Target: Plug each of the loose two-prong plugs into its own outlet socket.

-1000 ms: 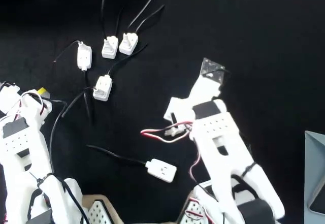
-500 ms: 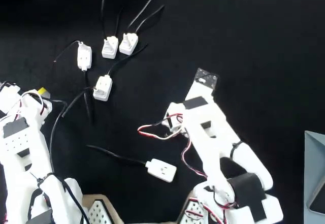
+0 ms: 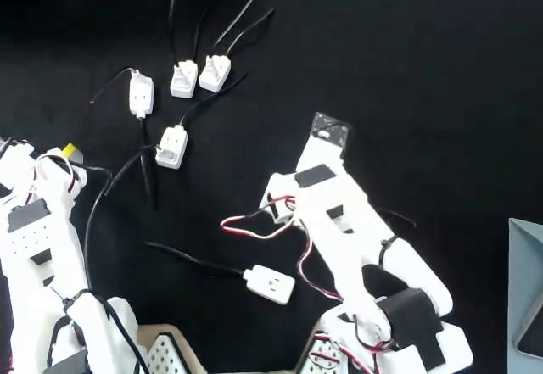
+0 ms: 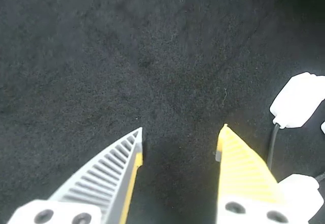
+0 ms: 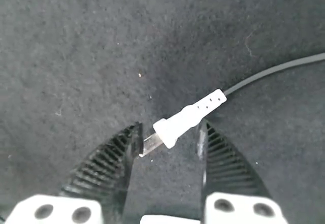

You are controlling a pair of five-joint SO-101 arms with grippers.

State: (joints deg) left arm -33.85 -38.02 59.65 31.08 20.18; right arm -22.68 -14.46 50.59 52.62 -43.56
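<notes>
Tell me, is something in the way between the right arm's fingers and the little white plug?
No, nothing visible is in the way. The white plug lies on the black cloth, right between the open fingers of the right gripper.

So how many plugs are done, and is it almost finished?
The white sets at the far side look plugged already, though that's hard to confirm. The right pincer is open around a loose plug on the cloth, not gripping yet. The socket lying apart is still empty.
</notes>
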